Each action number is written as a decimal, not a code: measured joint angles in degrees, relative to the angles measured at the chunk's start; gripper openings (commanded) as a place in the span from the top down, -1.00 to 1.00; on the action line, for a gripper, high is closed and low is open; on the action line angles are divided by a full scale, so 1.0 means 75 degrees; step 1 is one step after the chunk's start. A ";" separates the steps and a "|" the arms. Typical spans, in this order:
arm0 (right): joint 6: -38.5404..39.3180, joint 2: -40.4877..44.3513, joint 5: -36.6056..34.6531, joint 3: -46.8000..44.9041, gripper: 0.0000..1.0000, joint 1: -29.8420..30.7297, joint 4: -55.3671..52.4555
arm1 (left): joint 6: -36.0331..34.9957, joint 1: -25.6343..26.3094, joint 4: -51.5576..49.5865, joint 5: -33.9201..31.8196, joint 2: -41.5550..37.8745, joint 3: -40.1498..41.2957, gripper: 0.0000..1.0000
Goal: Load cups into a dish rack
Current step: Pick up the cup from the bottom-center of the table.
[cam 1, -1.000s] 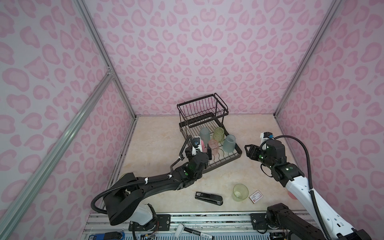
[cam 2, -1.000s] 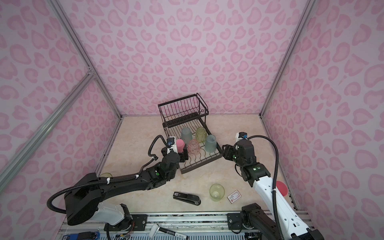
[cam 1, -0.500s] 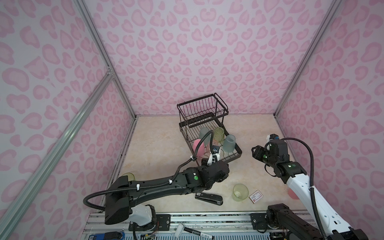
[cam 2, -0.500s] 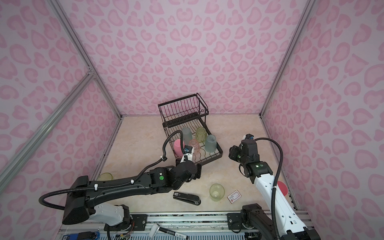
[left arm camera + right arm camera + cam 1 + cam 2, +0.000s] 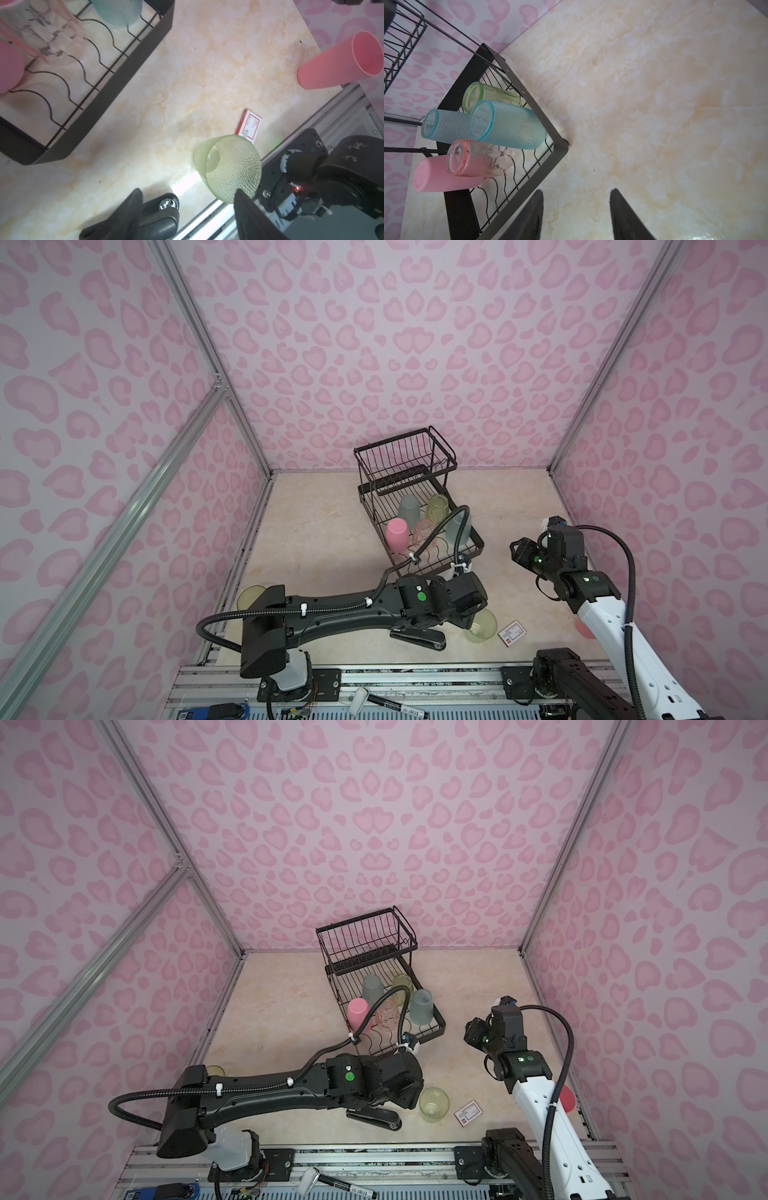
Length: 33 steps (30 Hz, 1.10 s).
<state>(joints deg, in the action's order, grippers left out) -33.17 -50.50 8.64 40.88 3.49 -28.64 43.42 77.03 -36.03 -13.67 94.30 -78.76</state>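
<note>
Left tool and right tool both hover with jaws apart

No text can be read with certainty. A small red-and-white box lies on the table, on the near side to the right. Its white label carries a few lines of print, too small and blurred to read. A black marker pen on the near rail has white lettering, also illegible.

Pink cup partly hidden behind right arm; card print perhaps illegible.
</note>
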 measured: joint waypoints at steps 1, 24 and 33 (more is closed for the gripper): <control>0.0000 0.0032 0.0000 -0.0035 -0.04 -0.0061 -0.0020 | -0.0003 0.0023 -0.0044 0.0087 0.0076 -0.0085 -0.37; -0.0239 0.1288 0.0055 -0.1029 -0.03 -0.0487 -0.0283 | 0.0067 0.0204 -0.1448 0.0769 0.2346 -0.2055 0.14; -0.0326 0.1463 0.0064 -0.1262 -0.02 -0.0484 -0.0289 | 0.0166 0.0181 -0.1938 0.0431 0.2783 -0.2454 0.61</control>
<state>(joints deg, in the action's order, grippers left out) -35.62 -39.53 9.13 31.42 -0.14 -30.81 44.66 78.39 -50.57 -10.44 115.18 -97.17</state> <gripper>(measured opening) 0.513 0.218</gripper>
